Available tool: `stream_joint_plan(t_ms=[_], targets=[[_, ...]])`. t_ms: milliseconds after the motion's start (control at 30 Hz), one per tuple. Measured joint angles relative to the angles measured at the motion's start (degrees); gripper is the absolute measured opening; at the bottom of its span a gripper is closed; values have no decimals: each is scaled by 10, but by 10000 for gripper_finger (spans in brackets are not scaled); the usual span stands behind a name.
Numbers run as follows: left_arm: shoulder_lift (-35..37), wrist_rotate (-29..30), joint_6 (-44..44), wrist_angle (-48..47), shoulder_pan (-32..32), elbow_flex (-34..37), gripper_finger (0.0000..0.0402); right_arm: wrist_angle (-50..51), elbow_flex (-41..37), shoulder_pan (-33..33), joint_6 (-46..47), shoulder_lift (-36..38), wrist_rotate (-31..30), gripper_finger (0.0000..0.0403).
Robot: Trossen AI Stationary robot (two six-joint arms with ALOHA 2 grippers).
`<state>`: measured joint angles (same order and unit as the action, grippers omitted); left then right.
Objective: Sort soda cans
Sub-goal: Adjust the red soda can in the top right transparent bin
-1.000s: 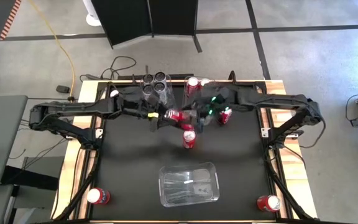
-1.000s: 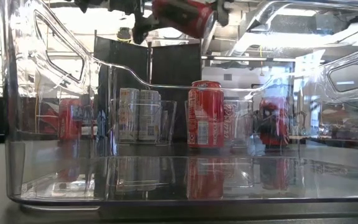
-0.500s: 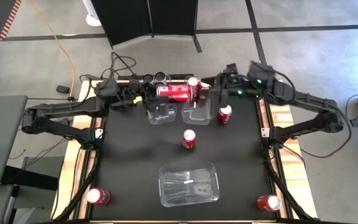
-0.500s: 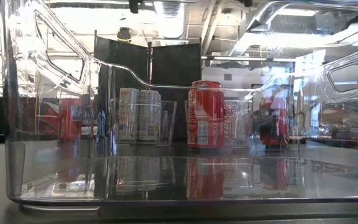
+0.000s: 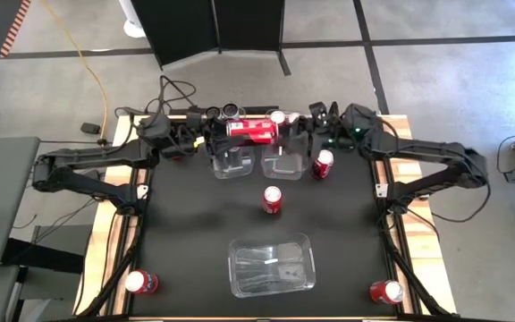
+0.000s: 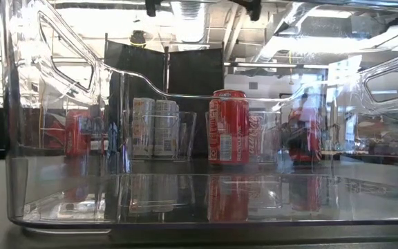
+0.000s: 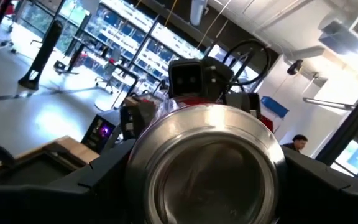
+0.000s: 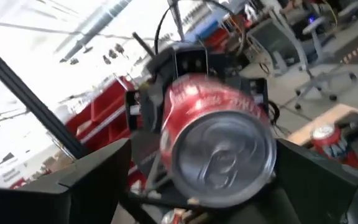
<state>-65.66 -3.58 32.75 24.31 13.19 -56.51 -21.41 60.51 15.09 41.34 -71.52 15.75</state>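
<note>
This is a big robot lab or workshop. The table (image 5: 195, 224) stands on a grey concrete floor (image 5: 436, 80) with black tape lines and a yellow cable (image 5: 92, 76). At the upper right of the right wrist view stand office chairs (image 8: 319, 84).

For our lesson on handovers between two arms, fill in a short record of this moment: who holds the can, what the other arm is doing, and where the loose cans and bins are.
held item: red cylindrical soda can with silver ends, lying sideways in the air above the far bins
holder: left end effector, closed on the can's end
other arm: right end effector, open at the can's opposite end, not gripping
far bins: two clear rectangular plastic bins, side by side
near bin: clear plastic bin, nothing in it
loose cans: upright red can at table centre; red cans at both near corners
</note>
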Motion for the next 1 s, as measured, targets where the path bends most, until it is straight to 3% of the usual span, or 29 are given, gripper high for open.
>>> stream_joint_plan(t_ms=[267, 1000], targets=[[-2, -6, 10, -8, -1, 0, 302, -21, 7, 5, 24, -29, 47, 394], [-27, 0, 25, -9, 0, -1, 302, -11, 7, 13, 24, -42, 77, 304]])
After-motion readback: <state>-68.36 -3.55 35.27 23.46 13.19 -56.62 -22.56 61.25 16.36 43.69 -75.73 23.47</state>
